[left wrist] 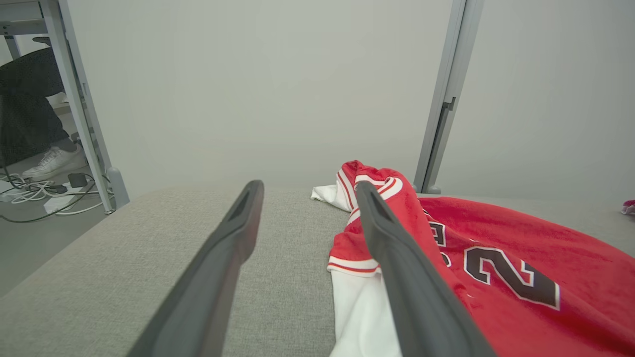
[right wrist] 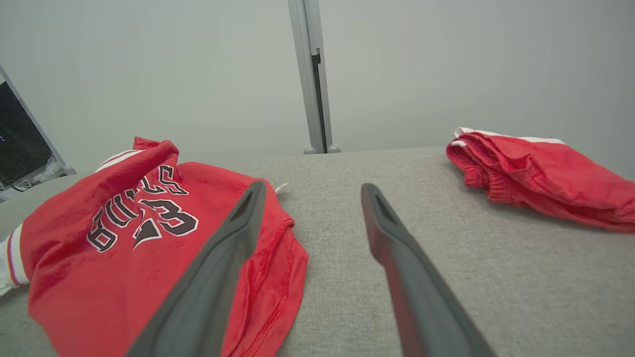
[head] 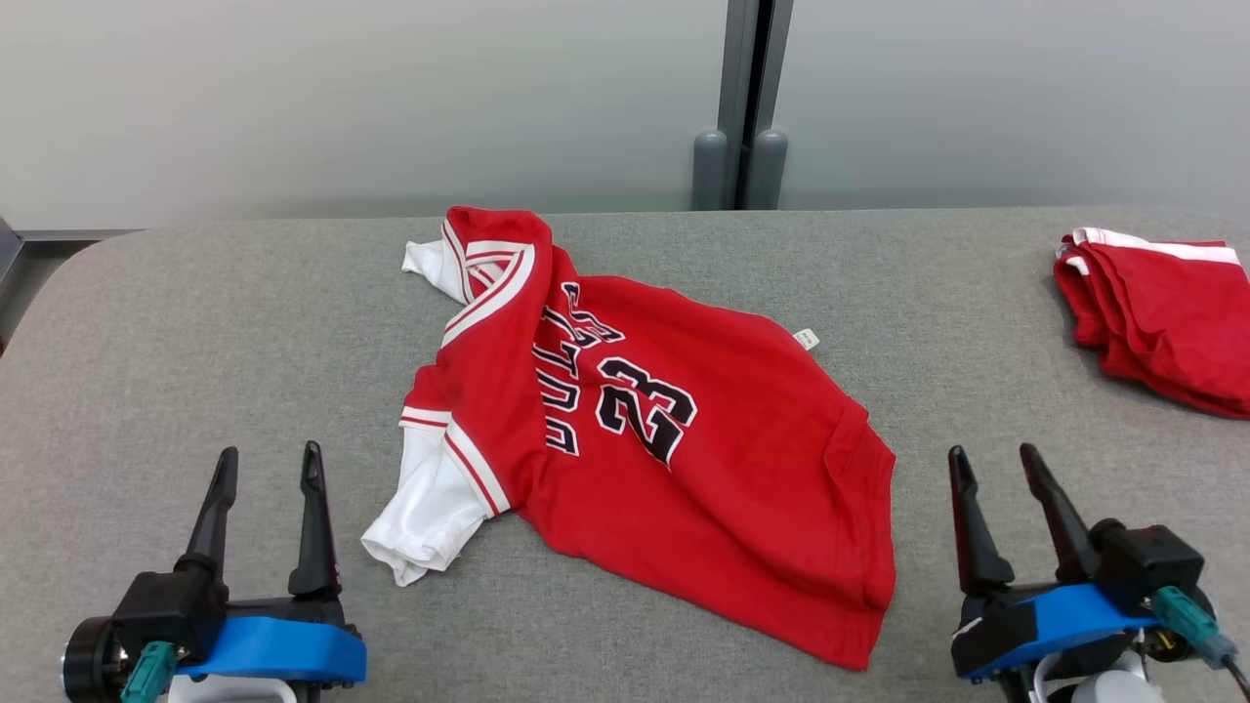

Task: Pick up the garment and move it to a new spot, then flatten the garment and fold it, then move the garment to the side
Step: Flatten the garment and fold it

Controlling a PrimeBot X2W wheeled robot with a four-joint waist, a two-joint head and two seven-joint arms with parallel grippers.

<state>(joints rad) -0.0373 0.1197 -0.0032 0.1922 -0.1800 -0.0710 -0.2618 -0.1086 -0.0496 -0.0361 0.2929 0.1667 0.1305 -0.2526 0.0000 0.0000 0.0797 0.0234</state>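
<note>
Garment [head: 674,459] lies mid-tabletop [head: 195,322] between the two hands, set askew: collar end toward the far left, hem toward the near right. Left hand [head: 270,452] sits at the near left, fingers pointing away over the grey cloth surface. The garment's white sleeve [head: 425,517] is just beside its inner finger but apart from it. In the left wrist view that finger crosses in front of the sleeve, with no contact seen from the head camera. Right hand [head: 993,453] sits at the near right. The rumpled hem corner is near its inner finger on the left, with a strip of bare tabletop between them. Both hands spread wide, jaws parted, nothing held, nothing touched. Garment is a red jersey with white undersleeves and white-and-red striped trim at neck and armholes. Black lettering edged in white runs above the number 23. It is not flat: the far shoulder is folded over onto the chest, the far sleeve is bunched under the collar, and the hem is creased and doubled at the near right. A small white tag [head: 806,339] pokes out at the far right edge. A folded red cloth [head: 1162,312] with white trim rests at the far right of the tabletop, well apart from the jersey. In the left wrist view, a person's white shoe [left wrist: 52,161] is on the floor past the table's left end.
</note>
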